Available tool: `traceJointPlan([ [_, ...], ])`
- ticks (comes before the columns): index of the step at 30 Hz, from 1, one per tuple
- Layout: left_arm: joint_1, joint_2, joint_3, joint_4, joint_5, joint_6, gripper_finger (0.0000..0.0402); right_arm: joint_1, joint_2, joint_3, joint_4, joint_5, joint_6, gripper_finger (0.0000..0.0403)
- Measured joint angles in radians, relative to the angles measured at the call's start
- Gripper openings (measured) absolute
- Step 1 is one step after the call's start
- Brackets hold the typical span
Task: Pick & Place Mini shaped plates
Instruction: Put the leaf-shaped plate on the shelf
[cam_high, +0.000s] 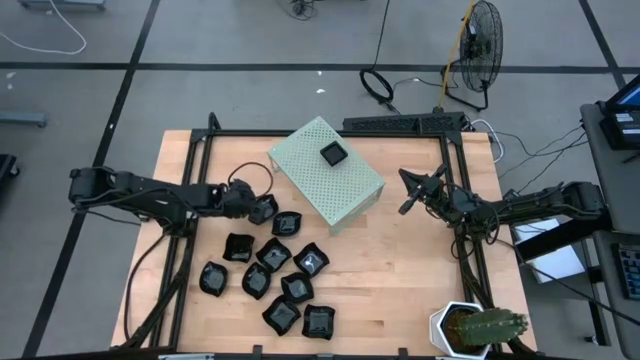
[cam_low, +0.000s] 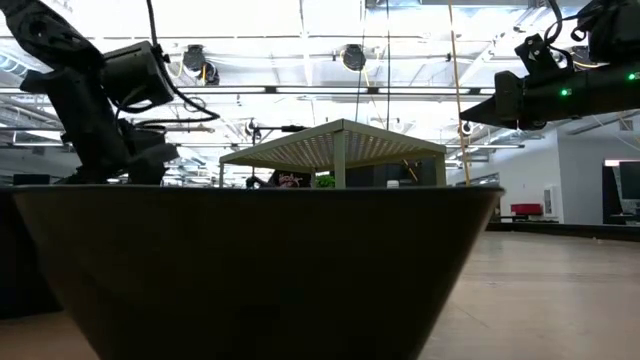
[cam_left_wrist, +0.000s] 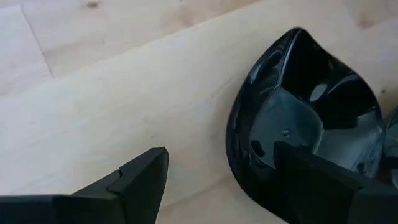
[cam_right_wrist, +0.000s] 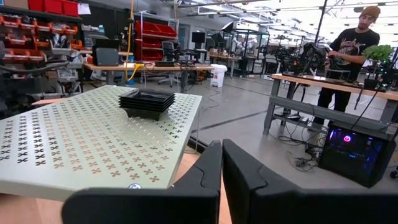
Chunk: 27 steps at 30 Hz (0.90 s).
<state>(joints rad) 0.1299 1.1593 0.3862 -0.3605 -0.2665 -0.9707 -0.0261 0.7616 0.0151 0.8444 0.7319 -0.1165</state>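
Several small glossy black dishes (cam_high: 273, 253) lie in a loose cluster on the wooden table's near left part. A small stack of black dishes (cam_high: 333, 153) rests on top of the pale green perforated box (cam_high: 325, 170); it also shows in the right wrist view (cam_right_wrist: 147, 102). My left gripper (cam_high: 258, 207) is open at the cluster's far-left dish (cam_left_wrist: 305, 112). One finger (cam_left_wrist: 311, 180) stands over the dish's hollow and the other finger (cam_left_wrist: 143, 180) over bare wood outside it. My right gripper (cam_high: 410, 190) is shut and empty, raised to the right of the box. My left gripper stands astride the dish's rim wall (cam_left_wrist: 239, 143), one finger over its hollow and one outside it. I cannot tell whether either finger touches the dish. The dish sits flat on the table.
A white pot with a cactus (cam_high: 475, 328) stands at the near right corner. In the low view a dark dish (cam_low: 260, 270) close to the camera hides most of the table. A person (cam_right_wrist: 357, 50) stands at a bench in the room beyond.
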Motion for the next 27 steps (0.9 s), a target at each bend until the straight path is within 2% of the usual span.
traceJointPlan([
  [3,0.000,0.008,0.000,0.018,0.003,0.000,0.0282,0.000,0.000,0.000,0.000,0.000,0.000,0.0004],
  [5,0.000,0.008,0.000,0.033,0.003,-0.001,0.0259,0.000,0.000,0.000,0.000,0.000,0.000,0.0004],
  [15,0.000,0.006,0.000,0.070,0.009,-0.020,0.0101,0.000,0.000,0.000,0.000,0.000,0.000,0.0004],
  [19,0.000,0.006,0.000,0.051,0.050,-0.007,0.0067,0.000,0.000,0.000,0.000,0.000,0.000,0.0004],
  [27,0.000,0.006,0.001,0.060,0.001,0.033,0.0013,0.000,0.000,0.000,0.000,0.000,0.000,0.0004],
])
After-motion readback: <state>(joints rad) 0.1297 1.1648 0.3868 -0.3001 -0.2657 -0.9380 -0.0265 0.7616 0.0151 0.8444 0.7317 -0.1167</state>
